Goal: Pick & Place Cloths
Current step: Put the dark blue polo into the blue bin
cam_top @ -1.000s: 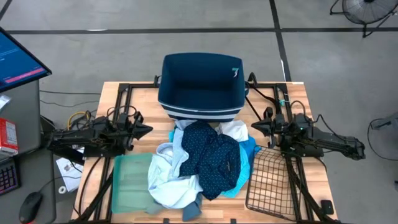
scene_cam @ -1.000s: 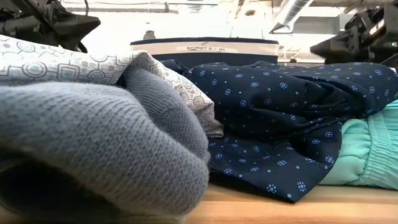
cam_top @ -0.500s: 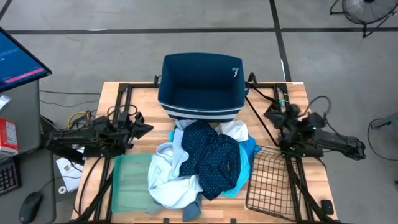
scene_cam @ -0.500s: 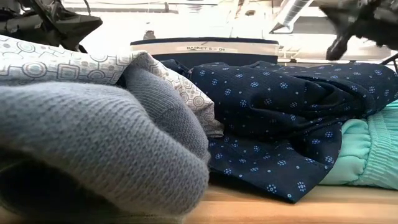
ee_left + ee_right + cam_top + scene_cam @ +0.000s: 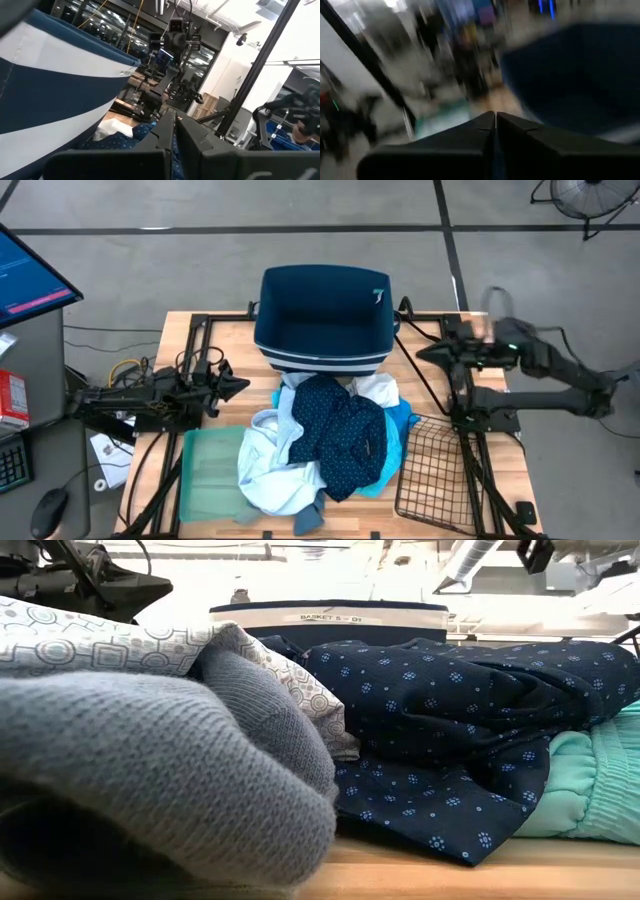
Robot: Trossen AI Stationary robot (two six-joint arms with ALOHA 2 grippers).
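Note:
A heap of cloths lies on the table just in front of the navy bin (image 5: 322,318): the navy dotted cloth (image 5: 338,430) on top, the pale blue-white shirt (image 5: 268,465) at its left, a white cloth (image 5: 378,388), bright blue (image 5: 403,420) and turquoise (image 5: 590,790) at the right, a grey-blue knit (image 5: 140,760) nearest the low camera. My left gripper (image 5: 240,387) is shut, left of the heap, touching nothing. My right gripper (image 5: 424,354) is shut, raised to the right of the bin, touching nothing.
A pale green tray (image 5: 210,475) lies at the front left, partly under the shirt. A black wire rack (image 5: 432,470) lies at the front right. The bin with white stripes stands open at the table's far middle.
My right arm has risen, fingers still shut. The cloths have not moved.

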